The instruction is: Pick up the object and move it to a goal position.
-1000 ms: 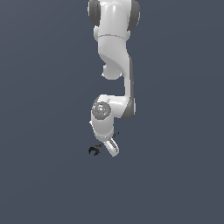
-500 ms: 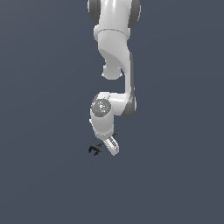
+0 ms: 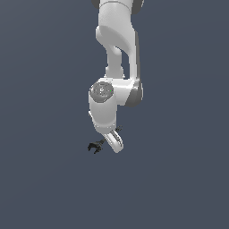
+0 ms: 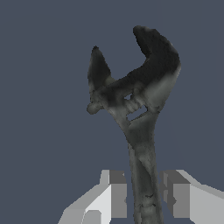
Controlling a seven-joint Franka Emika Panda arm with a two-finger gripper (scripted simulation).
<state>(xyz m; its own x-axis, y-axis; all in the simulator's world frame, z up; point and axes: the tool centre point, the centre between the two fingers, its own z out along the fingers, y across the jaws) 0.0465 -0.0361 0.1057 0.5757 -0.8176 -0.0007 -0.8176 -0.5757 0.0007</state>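
Meanwhile, a white arm [image 3: 112, 105] is holding a wrench [image 4: 133, 113] above a dark surface [image 3: 179, 179].

Seen from the wrist view, the claw [image 4: 142, 199] is holding the wrench, one finger [image 4: 111, 194] on each side of the tool's thin shaft. The wrench's forked head is pointing away from the claw; in the exterior view it is showing just off the arm's tip, toward that view's left. It is hanging clear of the surface. By the look of it, the step in hand is the lifting and carrying: squeezing squarely across the shaft, keeping it centred between the fingers, should stop the slim tool twisting or slipping on the way.
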